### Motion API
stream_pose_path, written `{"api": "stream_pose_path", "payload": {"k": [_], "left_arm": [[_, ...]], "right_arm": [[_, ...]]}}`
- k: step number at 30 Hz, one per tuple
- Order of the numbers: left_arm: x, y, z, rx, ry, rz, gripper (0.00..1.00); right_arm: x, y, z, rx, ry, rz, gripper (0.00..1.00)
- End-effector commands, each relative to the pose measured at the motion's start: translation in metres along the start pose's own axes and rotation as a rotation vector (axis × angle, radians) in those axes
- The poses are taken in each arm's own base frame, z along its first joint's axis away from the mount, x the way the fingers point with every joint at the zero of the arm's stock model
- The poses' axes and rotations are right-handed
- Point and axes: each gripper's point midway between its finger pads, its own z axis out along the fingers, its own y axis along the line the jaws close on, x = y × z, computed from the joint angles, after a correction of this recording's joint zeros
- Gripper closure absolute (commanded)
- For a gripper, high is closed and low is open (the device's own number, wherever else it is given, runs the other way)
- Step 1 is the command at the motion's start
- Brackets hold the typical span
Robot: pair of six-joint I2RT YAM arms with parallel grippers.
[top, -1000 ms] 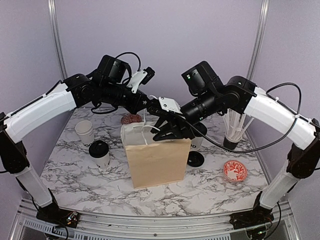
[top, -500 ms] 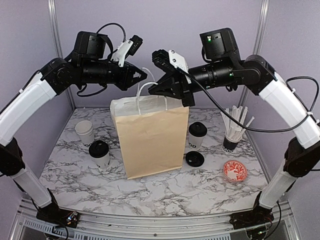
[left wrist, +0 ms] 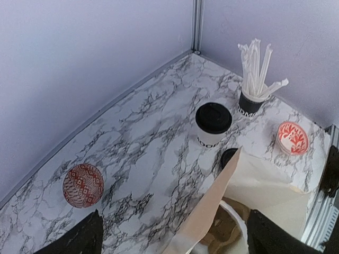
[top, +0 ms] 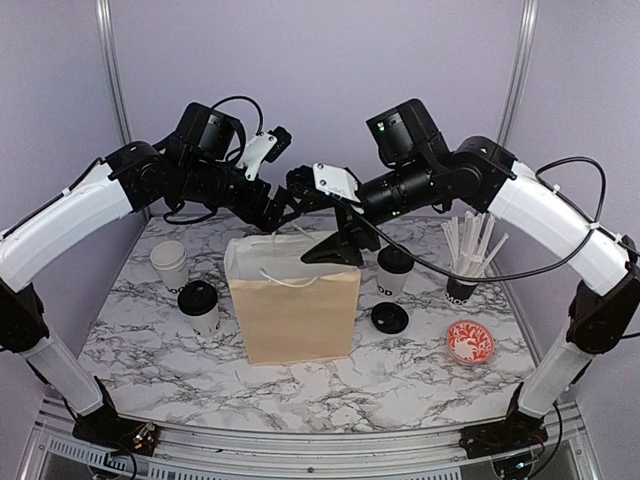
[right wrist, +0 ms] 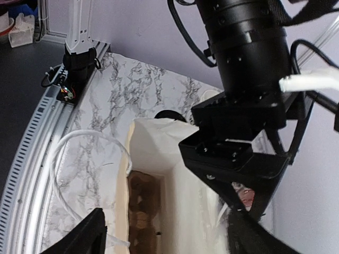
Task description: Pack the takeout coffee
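Marble-veined tabletop [top: 150, 350]; rectangular kraft bag [top: 295, 315]; tapered paper cups [top: 204, 318].

Bench [top: 150, 350] first: marble-look, white with grey veining, smooth, a soft sheen on it. The bag [top: 295, 315] is matt brown kraft paper, creased along the rim. The takeout cups [top: 203, 316] are printed white paper, matt, and their lids [top: 198, 293] are black plastic with a faint gloss. The arm shells [top: 70, 215] are smooth white plastic. Frame rail [right wrist: 26, 174]: ribbed grey metal.
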Motion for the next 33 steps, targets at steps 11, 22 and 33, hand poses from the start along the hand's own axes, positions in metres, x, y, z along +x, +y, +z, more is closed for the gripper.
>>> {"api": "stream_pose_path", "payload": {"k": [11,22,33], "left_arm": [[0.020,-0.013,-0.059,0.074,-0.027,0.127,0.01],[0.046,-0.002,0.001,0.028,0.130,0.276,0.06],[0.018,-0.041,-0.003,0.219,0.044,0.258,1.00]], "right_arm": [[0.014,0.018,-0.081,-0.023,-0.079,-0.009,0.01],[0.040,0.010,-0.104,0.045,-0.068,0.052,0.02],[0.052,0.008,-0.104,0.069,-0.046,0.064,0.03]]}}
